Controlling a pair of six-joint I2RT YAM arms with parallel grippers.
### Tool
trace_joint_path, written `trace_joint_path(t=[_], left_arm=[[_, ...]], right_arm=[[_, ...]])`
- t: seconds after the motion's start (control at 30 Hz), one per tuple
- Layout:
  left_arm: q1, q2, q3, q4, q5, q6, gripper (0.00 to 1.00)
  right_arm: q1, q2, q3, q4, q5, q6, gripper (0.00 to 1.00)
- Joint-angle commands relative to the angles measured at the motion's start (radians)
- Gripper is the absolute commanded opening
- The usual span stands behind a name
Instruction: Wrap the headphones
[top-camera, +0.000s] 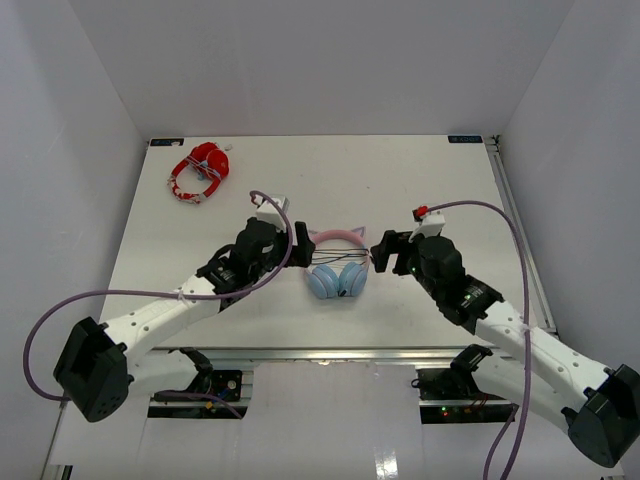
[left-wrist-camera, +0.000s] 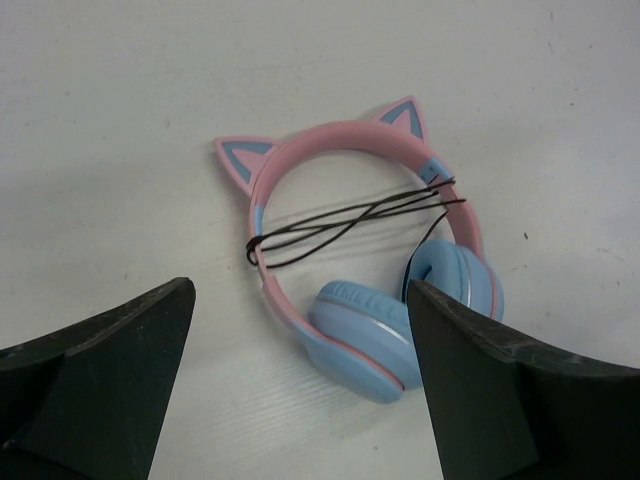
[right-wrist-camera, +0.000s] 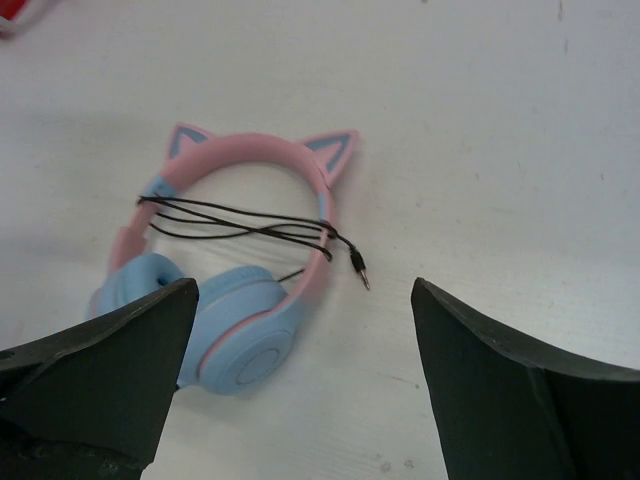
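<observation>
The headphones (top-camera: 337, 262) lie flat on the white table between both arms: pink cat-ear headband (left-wrist-camera: 340, 136), light blue ear cups (left-wrist-camera: 370, 335). Their thin black cable (left-wrist-camera: 345, 222) is wound across the headband several times. The plug end (right-wrist-camera: 358, 266) lies loose on the table beside the band. My left gripper (top-camera: 300, 243) is open just left of the headphones, nothing between its fingers (left-wrist-camera: 110, 380). On the other side my right gripper (top-camera: 381, 252) stands open too, holding nothing, its fingers (right-wrist-camera: 510, 390) wide apart above the table.
Red-and-white headphones (top-camera: 200, 172) lie at the far left of the table. A metal rail (top-camera: 520, 235) runs along the table's right edge. White walls close in the back and sides.
</observation>
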Motion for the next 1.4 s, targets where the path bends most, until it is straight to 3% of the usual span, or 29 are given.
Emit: trace_joint_path(t=[0.0, 0.13, 0.43, 0.57, 1.37], left_arm=[[-0.014, -0.172, -0.095, 0.050, -0.017, -0.052, 0.98], [-0.050, -0.242, -0.131, 0.083, -0.069, -0.037, 0.98], [-0.182, -0.303, -0.182, 0.100, -0.160, 0.042, 0.98], [-0.189, -0.375, -0.302, 0.241, -0.129, 0.103, 0.98], [-0.189, -0.380, -0.312, 0.232, -0.212, 0.134, 0.98]], right_arm=[[0.006, 0.002, 0.244, -0.306, 0.000, -0.018, 0.90], [0.006, 0.014, 0.298, -0.402, 0.057, -0.031, 0.90], [0.006, -0.067, 0.181, -0.297, 0.029, 0.037, 0.90], [0.006, -0.052, 0.161, -0.296, 0.077, 0.048, 0.90], [0.006, -0.102, 0.126, -0.295, 0.060, 0.041, 0.90]])
